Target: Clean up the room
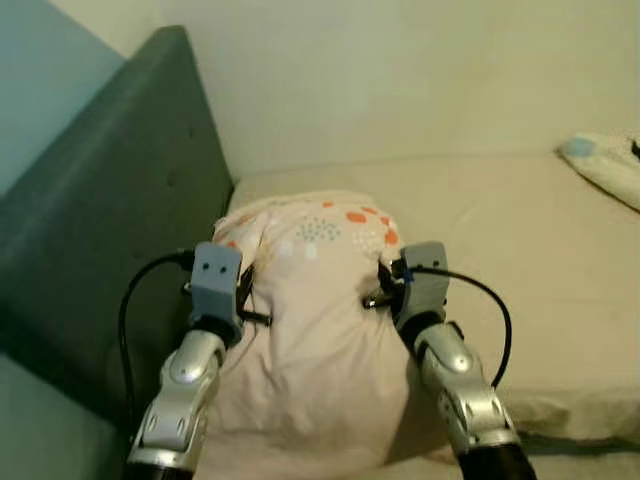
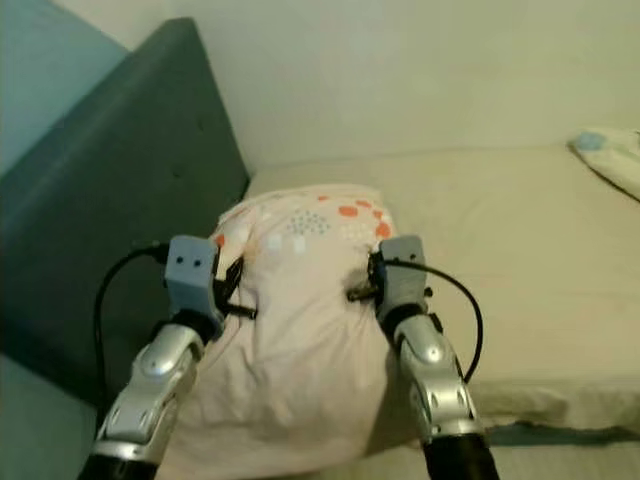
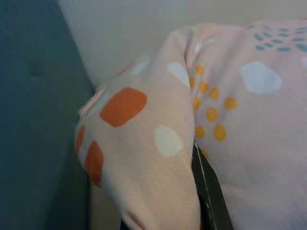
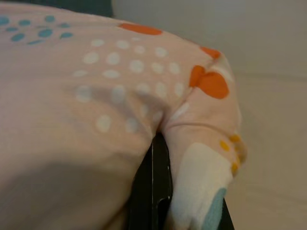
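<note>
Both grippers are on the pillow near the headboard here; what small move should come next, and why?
Probably a short carry forward, setting the pillow flat by the headboard. The left gripper and right gripper each pinch a side of it, and it overhangs the mattress edge.

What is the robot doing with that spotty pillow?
The robot is holding a soft pink pillow with orange, white and teal spots, one gripper on each side. The left gripper pinches the side next to the grey padded headboard, and the right gripper pinches the other side. Both sets of jaws are shut on the fabric. The pillow is over the head end of the beige mattress, close to the cream wall. A second pillow lies further along the bed.
</note>
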### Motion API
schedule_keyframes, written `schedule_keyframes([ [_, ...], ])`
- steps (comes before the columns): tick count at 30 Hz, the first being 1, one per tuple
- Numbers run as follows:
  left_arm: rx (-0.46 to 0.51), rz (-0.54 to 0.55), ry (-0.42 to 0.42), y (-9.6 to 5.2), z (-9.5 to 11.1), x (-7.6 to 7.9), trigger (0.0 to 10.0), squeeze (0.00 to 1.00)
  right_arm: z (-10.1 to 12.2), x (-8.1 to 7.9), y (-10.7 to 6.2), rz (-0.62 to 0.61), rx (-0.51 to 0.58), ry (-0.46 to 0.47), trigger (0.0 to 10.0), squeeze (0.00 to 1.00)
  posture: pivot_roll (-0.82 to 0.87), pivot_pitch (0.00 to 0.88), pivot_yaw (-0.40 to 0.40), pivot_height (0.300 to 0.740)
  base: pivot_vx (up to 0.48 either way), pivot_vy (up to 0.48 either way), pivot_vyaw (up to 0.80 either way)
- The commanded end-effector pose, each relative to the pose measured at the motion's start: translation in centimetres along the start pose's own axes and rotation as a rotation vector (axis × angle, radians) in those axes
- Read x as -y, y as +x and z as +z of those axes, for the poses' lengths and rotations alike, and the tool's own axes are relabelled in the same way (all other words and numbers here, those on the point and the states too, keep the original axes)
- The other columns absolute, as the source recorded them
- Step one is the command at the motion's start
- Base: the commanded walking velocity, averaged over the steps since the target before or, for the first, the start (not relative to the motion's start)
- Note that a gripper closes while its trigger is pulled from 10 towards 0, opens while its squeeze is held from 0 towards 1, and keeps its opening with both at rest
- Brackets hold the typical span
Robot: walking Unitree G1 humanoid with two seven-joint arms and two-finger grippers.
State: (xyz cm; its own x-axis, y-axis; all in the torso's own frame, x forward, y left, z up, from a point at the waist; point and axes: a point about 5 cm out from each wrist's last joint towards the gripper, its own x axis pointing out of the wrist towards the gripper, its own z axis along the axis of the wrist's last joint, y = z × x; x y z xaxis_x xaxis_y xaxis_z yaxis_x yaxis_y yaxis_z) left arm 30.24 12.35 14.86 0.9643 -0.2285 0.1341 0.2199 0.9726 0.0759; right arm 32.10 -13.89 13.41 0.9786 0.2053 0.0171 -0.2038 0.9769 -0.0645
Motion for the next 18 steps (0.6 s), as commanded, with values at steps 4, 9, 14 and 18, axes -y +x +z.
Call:
schedule_keyframes([
  [4,0.028,0.0,0.024,0.04,0.48,-0.24,10.0,0.0,0.91,-0.9,0.3,0.025,0.057,-0.003,10.0,0.0,-0.07,0.083,0.061,0.74,0.0,0.0,0.8],
  [9,0.021,0.0,0.026,-0.06,0.39,-0.25,10.0,0.0,0.94,-0.51,0.25,-0.003,0.065,0.02,10.0,0.0,-0.07,0.09,0.059,0.74,0.0,0.0,0.0],
  [14,0.017,0.001,0.014,-0.07,0.33,-0.23,10.0,0.0,0.91,-0.41,0.24,-0.007,0.064,0.027,10.0,0.0,-0.07,0.091,0.06,0.74,0.0,0.0,0.0],
  [18,0.008,-0.006,0.007,0.02,0.26,-0.17,10.0,0.0,0.88,-0.33,0.21,-0.011,0.064,0.03,10.0,0.0,-0.07,0.091,0.061,0.74,0.0,0.0,0.0],
])
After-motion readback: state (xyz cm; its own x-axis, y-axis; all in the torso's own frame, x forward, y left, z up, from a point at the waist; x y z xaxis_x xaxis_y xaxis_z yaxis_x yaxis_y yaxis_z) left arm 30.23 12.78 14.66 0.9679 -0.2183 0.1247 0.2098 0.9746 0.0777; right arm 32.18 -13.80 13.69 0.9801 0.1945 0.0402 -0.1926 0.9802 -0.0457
